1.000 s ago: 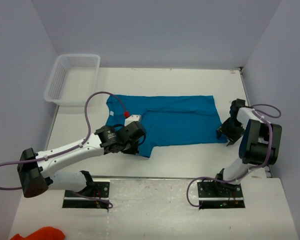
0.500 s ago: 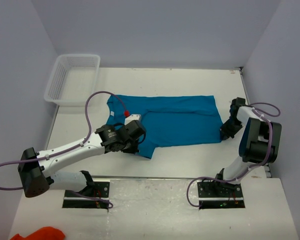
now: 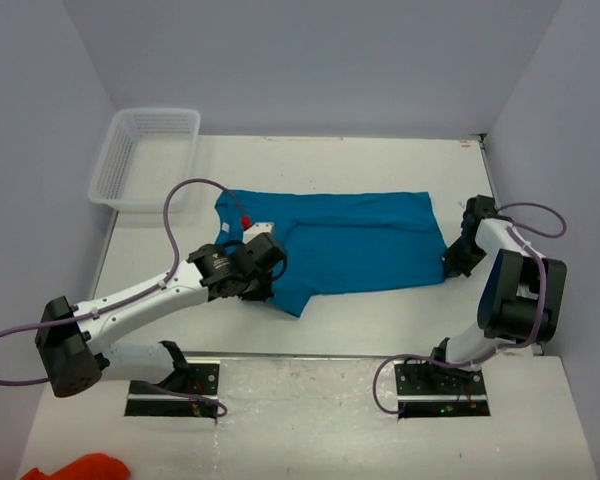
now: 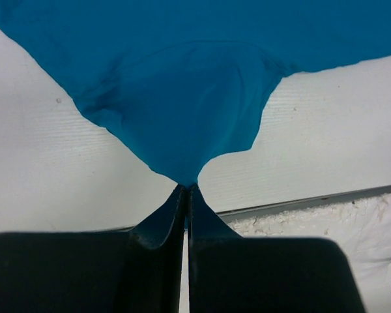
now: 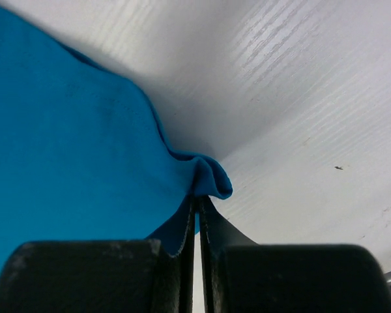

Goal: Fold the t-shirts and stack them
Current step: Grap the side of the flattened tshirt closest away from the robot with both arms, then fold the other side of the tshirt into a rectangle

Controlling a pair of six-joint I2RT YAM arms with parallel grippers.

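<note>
A teal-blue t-shirt [image 3: 350,240] lies spread across the middle of the table, folded lengthwise. My left gripper [image 3: 265,290] sits at its near left end, shut on a pinch of the fabric [image 4: 186,179] that rises to the fingertips in the left wrist view. My right gripper [image 3: 452,262] is at the shirt's near right corner, shut on a small bunched fold of the hem [image 5: 212,186]. The t-shirt [image 5: 65,169] fills the left of the right wrist view.
A white mesh basket [image 3: 145,155] stands at the back left corner. An orange cloth [image 3: 80,468] lies at the bottom left, off the table. The table's front edge [image 4: 300,203] runs close behind the left gripper. Walls enclose left, back and right.
My right gripper has closed on the shirt's near right corner. The left arm has shifted slightly up and left, still holding the fabric.
</note>
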